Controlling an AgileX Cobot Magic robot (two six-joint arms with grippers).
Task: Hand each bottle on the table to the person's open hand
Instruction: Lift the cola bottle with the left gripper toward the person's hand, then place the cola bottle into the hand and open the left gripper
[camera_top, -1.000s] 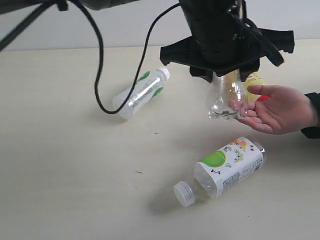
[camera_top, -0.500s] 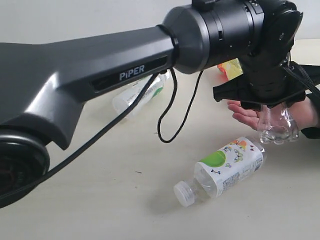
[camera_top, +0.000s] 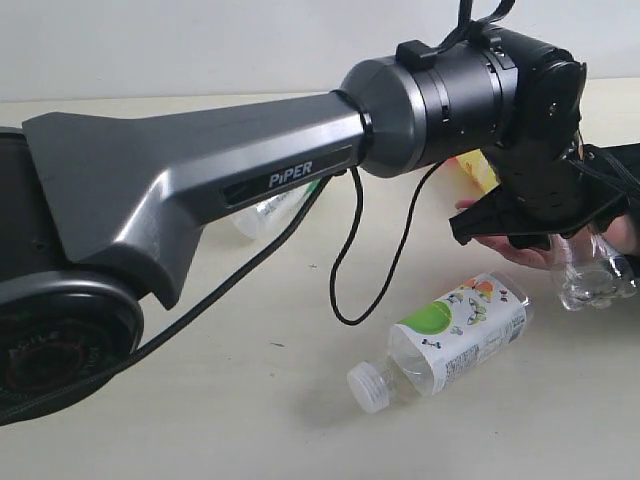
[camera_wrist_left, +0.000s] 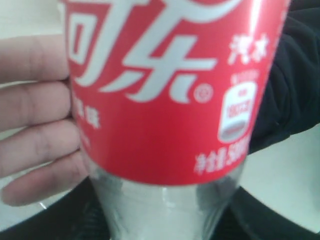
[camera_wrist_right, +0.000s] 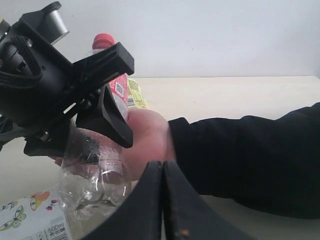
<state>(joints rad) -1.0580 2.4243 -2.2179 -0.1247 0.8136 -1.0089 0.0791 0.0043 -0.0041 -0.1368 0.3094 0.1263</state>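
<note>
Left gripper (camera_top: 555, 225) grasping red-label bottle (camera_wrist_left: 165, 90) against the person's open hand (camera_wrist_left: 35, 115); colourful-label bottle (camera_top: 460, 335) lies on its side nearby, bare table (camera_top: 200, 430) beyond its cap.

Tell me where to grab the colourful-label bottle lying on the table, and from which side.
Grip the colourful-label bottle across its labelled middle, coming down from above with the jaws crosswise to its long axis. It lies on its side on the table, white cap nearest the camera, leaving both flanks free. If the body is too wide, the neck is probably the fallback.
</note>
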